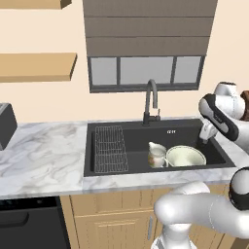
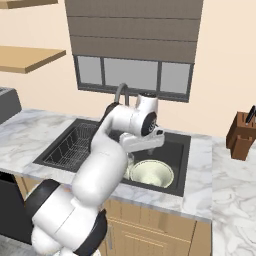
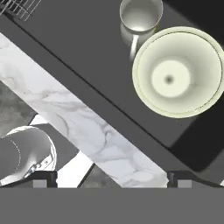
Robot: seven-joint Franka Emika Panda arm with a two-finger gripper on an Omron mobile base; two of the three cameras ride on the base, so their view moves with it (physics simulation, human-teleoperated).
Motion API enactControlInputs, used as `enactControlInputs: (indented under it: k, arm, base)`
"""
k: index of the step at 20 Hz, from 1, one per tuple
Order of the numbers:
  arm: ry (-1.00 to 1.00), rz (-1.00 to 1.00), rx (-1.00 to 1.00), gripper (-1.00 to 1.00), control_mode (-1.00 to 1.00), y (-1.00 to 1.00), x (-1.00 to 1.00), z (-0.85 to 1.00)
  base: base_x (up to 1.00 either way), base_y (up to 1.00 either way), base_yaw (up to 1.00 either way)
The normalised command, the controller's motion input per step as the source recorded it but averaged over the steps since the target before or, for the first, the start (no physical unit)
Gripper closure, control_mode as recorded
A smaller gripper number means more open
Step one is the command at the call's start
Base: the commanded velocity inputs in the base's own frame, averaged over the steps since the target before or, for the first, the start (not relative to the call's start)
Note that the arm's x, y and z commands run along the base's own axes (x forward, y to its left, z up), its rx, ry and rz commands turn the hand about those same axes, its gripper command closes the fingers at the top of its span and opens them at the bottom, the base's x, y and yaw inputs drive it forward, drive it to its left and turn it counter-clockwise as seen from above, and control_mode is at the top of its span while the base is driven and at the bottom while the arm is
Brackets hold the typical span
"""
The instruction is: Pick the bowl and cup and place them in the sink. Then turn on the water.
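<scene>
1. The bowl (image 1: 186, 156) sits in the black sink (image 1: 138, 141), beside a cream jug (image 1: 156, 155).
2. White marble counter (image 1: 44, 155) under a window (image 1: 146, 70).
3. The gripper (image 3: 112, 177) hangs above, fingers apparently spread and empty.

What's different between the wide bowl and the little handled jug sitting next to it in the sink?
The bowl is wide and shallow, while the jug is narrow and taller. The bowl is a plain pale cream-green with a glossy inside; the jug is cream with a handle and spout. The bowl sits to the right of the jug in the left base view. Both stand upright, open side up, on the floor of the black sink.
</scene>
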Motion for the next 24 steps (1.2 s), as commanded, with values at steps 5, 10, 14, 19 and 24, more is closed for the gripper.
enactControlInputs:
  k: [5, 10, 14, 19, 24]
  arm:
    - [-0.21, -0.32, 0.00, -1.00, -1.00, 0.28, -0.82, 0.59]
    - [-0.14, -0.36, 0.00, -1.00, -1.00, 0.22, -0.42, 0.53]
    - [-0.09, -0.37, 0.00, -1.00, -1.00, 0.15, -0.21, 0.53]
    - [-0.07, -0.34, 0.00, -1.00, -1.00, 0.16, -0.12, 0.47]
    - [-0.05, -0.24, 0.00, -1.00, -1.00, 0.19, -0.09, 0.42]
  base:
    - [0.00, 0.00, 0.00]
    - [0.00, 0.00, 0.00]
    - [0.00, 0.00, 0.00]
    - [0.00, 0.00, 0.00]
    - [0.00, 0.00, 0.00]
